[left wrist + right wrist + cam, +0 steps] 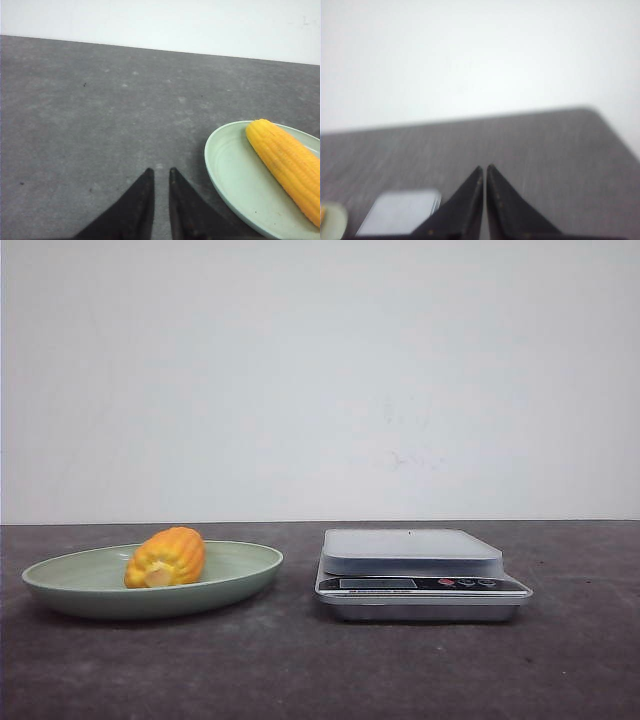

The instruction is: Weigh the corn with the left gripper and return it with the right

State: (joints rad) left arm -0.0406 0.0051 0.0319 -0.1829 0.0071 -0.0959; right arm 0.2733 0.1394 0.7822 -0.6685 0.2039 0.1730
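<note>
The corn (167, 557) is a stubby yellow-orange cob with its pale cut end facing me. It lies in a pale green plate (240, 575) at the left of the dark table. The left wrist view shows the corn (287, 162) in the plate (225, 170), off to one side of my left gripper (160, 171). Its jaws are empty and stand together with only a narrow slit, over bare table. My right gripper (484, 167) is shut and empty, with the scale (400, 212) beside it. Neither gripper shows in the front view.
A silver kitchen scale (420, 572) with a flat grey platform stands right of the plate, with a small gap between them. A white wall stands behind the table. The table's right far corner (592, 111) shows in the right wrist view.
</note>
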